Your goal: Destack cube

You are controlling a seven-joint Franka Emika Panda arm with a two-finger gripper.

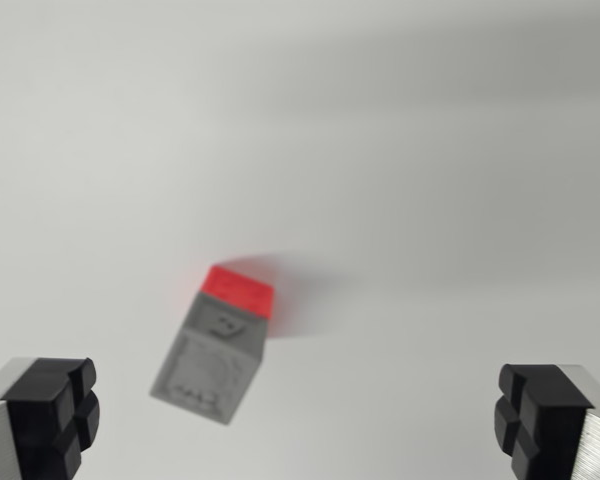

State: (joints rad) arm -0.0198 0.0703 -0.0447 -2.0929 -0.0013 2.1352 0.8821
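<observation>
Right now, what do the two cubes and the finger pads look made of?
Grey cube: matte, probably plastic, with raised or engraved markings on its faces. Red cube under it: matte, saturated colour, likely plastic; blur hides detail. Finger pads: black, dull, ribbed blocks, probably rubber, mounted on brushed metal.

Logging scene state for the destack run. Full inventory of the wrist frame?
grey cube: 1, grey with faint markings on its faces, centre-left, nearest the camera in the stack
red cube: 1, red, touching the grey cube's far end, mostly hidden by it
table: 1, plain white surface, fills the frame
fingers: 2, black pads on silver bodies, one at bottom left, one at bottom right
gripper: 1, open, wide apart, holding nothing, stack not between the pads
</observation>
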